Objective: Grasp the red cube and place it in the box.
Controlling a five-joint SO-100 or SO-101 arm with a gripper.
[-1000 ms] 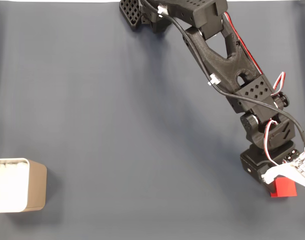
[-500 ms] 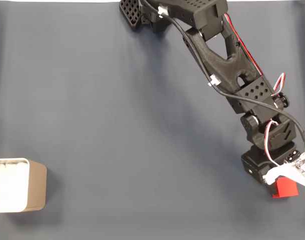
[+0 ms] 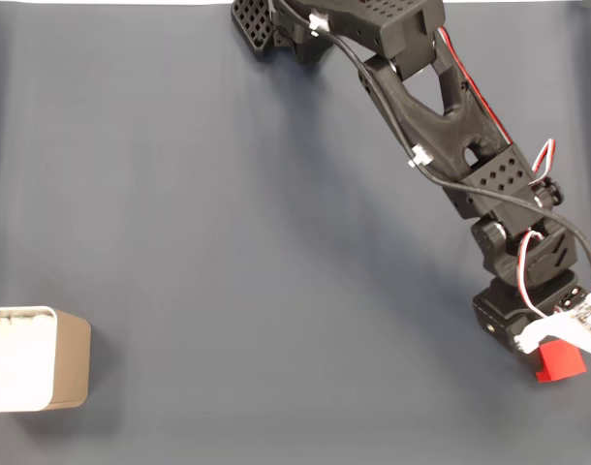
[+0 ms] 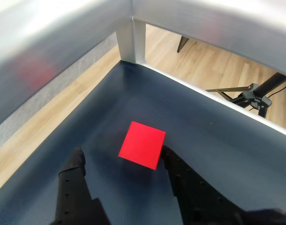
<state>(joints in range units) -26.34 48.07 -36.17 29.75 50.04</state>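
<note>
Black gripper [image 4: 122, 157] jaws spread wide, holding nothing. Red cube [image 4: 142, 144] sits on the mat between the fingertips in the wrist view: right finger [image 4: 173, 161] just beside the cube's right edge, contact unclear; left finger [image 4: 73, 161] apart from it. In the fixed view the cube [image 3: 560, 361] lies at the far right lower part of the dark grey mat [image 3: 228, 242], partly under the wrist. Box [image 3: 34, 358] sits well apart from the cube, at the left edge, upright, white lining visible.
</note>
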